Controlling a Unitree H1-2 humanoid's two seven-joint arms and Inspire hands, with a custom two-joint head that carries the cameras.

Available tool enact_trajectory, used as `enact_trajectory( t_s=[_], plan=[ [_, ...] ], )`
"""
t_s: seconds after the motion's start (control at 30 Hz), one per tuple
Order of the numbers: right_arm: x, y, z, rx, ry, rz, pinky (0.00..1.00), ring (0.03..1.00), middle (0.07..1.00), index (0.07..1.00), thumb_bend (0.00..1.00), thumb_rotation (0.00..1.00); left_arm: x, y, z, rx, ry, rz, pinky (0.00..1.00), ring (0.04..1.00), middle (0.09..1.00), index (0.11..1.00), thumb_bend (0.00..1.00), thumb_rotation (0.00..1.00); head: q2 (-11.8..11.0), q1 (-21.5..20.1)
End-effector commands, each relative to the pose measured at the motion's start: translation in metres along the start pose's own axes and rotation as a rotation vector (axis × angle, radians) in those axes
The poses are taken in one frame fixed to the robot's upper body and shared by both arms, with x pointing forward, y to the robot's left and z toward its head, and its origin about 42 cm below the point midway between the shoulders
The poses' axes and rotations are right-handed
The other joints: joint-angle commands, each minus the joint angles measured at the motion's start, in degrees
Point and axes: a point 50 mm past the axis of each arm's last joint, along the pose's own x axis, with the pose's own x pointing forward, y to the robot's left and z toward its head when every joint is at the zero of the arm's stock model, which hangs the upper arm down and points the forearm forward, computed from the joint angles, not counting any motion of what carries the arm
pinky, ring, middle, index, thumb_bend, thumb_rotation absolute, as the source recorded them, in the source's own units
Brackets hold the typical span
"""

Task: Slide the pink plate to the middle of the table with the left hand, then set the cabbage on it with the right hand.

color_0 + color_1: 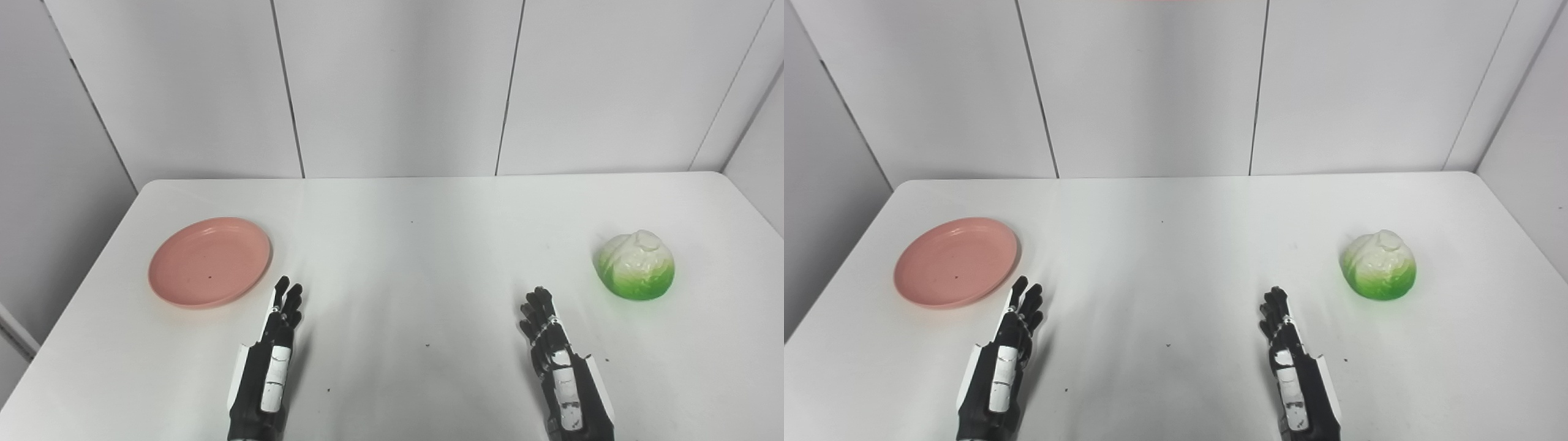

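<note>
A pink plate (210,261) lies flat on the left part of the white table (404,245), with nothing on it. A white and green cabbage (636,266) sits on the right part of the table. My left hand (277,340) rests near the front edge, just right of and below the plate, fingers stretched forward and holding nothing. My right hand (547,340) lies in the same pose, left of and below the cabbage, open and apart from it.
The table's left edge (73,294) runs close beside the plate. White wall panels (392,86) stand behind the far edge. A few small dark specks (427,345) dot the tabletop between the hands.
</note>
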Motion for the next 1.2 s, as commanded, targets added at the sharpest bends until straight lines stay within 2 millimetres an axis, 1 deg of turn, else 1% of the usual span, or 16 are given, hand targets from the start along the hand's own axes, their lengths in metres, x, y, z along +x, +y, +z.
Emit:
enact_trajectory(
  t_s=[0.0,0.1,0.2,0.3,0.57,0.77,1.0,1.17],
  plan=[
    [-0.006,-0.020,-0.010,-0.035,0.046,-0.026,1.00,0.991,0.991,0.995,0.88,1.00,-0.043,0.013,-0.009,0.034,0.077,0.006,1.00,0.998,0.979,1.000,0.82,0.99,0.0,0.0],
    [-0.003,-0.020,-0.009,-0.033,0.044,-0.029,1.00,0.988,0.987,0.994,0.88,0.99,-0.044,0.015,-0.008,0.026,0.079,0.005,1.00,1.000,0.979,1.000,0.82,0.98,0.0,0.0],
    [-0.002,-0.019,-0.007,-0.025,0.042,-0.029,1.00,0.979,0.983,0.989,0.88,0.99,-0.044,0.016,-0.008,0.034,0.081,0.005,1.00,0.996,0.977,1.000,0.82,0.98,0.0,0.0],
    [-0.002,-0.018,-0.002,-0.023,0.035,-0.037,1.00,0.972,0.978,0.985,0.89,0.99,-0.044,0.017,-0.009,0.037,0.080,0.003,1.00,0.995,0.976,1.000,0.82,0.99,0.0,0.0],
    [-0.002,-0.016,0.035,0.049,0.015,-0.034,1.00,0.985,0.983,0.993,0.89,1.00,-0.043,0.018,-0.011,0.037,0.083,0.003,1.00,0.998,0.978,1.000,0.82,0.99,-0.1,-0.2],
    [-0.001,-0.019,0.048,0.069,0.009,-0.030,1.00,0.994,0.995,1.000,0.87,1.00,-0.042,0.018,-0.011,0.037,0.084,0.005,1.00,0.996,0.978,1.000,0.81,0.99,-0.4,-0.6],
    [0.006,-0.020,0.049,0.078,0.011,-0.017,1.00,1.000,0.997,1.000,0.87,0.99,-0.043,0.018,-0.011,0.033,0.088,0.008,1.00,0.993,0.974,1.000,0.81,0.98,-0.3,-0.3],
    [0.013,-0.020,0.036,0.060,0.037,-0.034,1.00,0.988,0.986,0.990,0.88,0.98,-0.044,0.017,-0.010,0.025,0.092,0.008,1.00,0.996,0.974,1.000,0.81,0.97,-0.2,0.3]
  ],
)
